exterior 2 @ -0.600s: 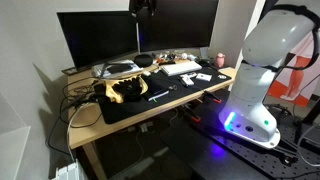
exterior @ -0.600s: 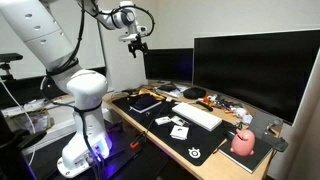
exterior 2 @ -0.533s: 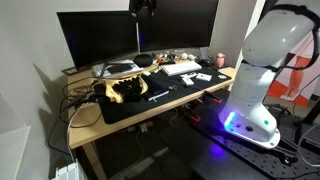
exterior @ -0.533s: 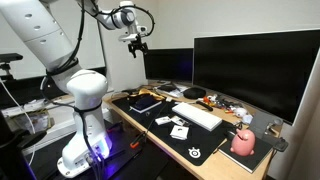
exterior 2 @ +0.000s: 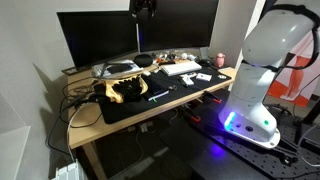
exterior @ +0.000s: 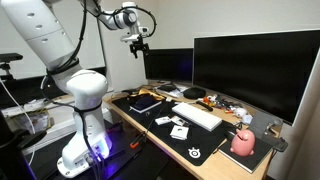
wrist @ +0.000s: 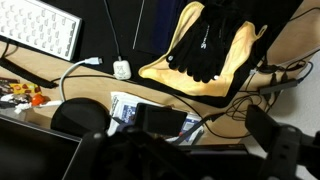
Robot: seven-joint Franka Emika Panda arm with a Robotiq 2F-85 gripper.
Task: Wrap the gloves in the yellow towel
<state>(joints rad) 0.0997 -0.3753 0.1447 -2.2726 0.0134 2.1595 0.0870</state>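
The yellow towel (wrist: pixel 232 62) lies spread on the black desk mat, with the black gloves (wrist: pixel 208 45) lying on top of it. In an exterior view the towel (exterior 2: pixel 130 95) and gloves (exterior 2: pixel 124 88) are at the end of the desk away from the robot base, and the towel also shows in the exterior view from the other end (exterior: pixel 146 103). My gripper (wrist: pixel 185 125) is open and empty. It hangs high above the desk in front of the monitors in both exterior views (exterior: pixel 139 42) (exterior 2: pixel 146 8), well apart from the towel.
Two dark monitors (exterior: pixel 250 70) (exterior 2: pixel 95 35) stand along the back of the desk. A white keyboard (exterior: pixel 198 116), small cards (exterior: pixel 178 129), a pink object (exterior: pixel 243 142) and cables (exterior 2: pixel 85 100) lie on the desk. The robot base (exterior 2: pixel 255 90) stands beside the desk.
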